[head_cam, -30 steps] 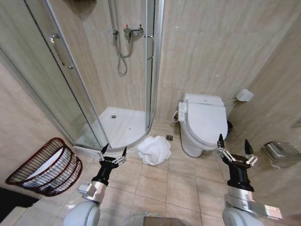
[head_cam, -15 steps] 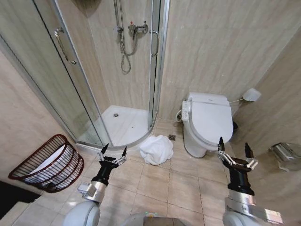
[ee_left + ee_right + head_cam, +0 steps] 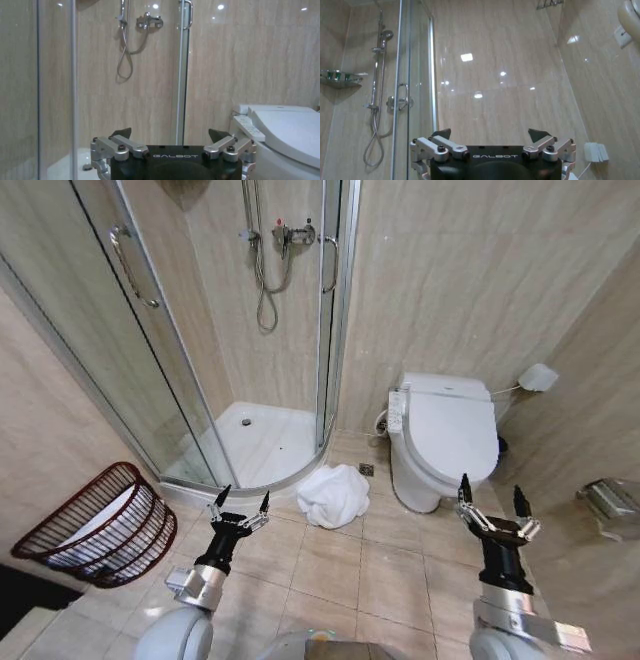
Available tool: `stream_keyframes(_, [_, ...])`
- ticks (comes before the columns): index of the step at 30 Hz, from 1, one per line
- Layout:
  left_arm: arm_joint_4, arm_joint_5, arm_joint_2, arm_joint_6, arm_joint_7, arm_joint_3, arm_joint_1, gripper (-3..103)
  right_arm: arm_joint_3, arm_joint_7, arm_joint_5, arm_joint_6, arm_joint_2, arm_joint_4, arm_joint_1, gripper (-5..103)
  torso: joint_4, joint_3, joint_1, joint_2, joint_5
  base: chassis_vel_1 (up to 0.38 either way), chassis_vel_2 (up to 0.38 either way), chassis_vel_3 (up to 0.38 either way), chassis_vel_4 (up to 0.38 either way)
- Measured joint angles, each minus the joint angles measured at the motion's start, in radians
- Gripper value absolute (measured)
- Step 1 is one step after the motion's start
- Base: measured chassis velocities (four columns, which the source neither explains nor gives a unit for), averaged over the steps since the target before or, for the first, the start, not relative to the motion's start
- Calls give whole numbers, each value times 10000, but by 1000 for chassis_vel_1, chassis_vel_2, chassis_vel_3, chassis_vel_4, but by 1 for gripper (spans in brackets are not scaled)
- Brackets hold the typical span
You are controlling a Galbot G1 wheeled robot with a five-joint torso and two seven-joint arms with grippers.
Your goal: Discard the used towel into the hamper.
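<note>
The used towel point(image 3: 333, 495) is a crumpled white heap on the tiled floor, between the shower tray and the toilet. At the far left stands the hamper point(image 3: 95, 525), a dark reddish-brown lattice basket set upright with something white inside. My left gripper point(image 3: 240, 506) is raised open above the floor, a short way left of the towel and right of the hamper. Its open fingers point(image 3: 122, 133) frame the shower wall in the left wrist view. My right gripper point(image 3: 493, 499) is open beside the toilet, holding nothing; its fingertips point(image 3: 538, 133) point at the tiled wall.
A corner shower point(image 3: 250, 435) with curved glass doors fills the left and middle. A white toilet point(image 3: 445, 435) with closed lid stands right of the towel. A metal paper holder point(image 3: 610, 505) hangs on the right wall. Bare floor tiles point(image 3: 350, 565) lie before me.
The whole head view has shifted a little: the camera moved, so toilet and shower sit slightly higher and rightward. Both grippers remain open in about the same pose; the towel lies unmoved.
</note>
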Motion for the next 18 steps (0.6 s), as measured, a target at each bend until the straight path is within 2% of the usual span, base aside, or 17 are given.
stream_keyframes(18, [0, 0, 0, 0, 0, 0, 0, 100, -100, -311, -35, -23, 45, -214, 224, 100, 0, -439, -277, -713, 0, 0, 0, 0, 0])
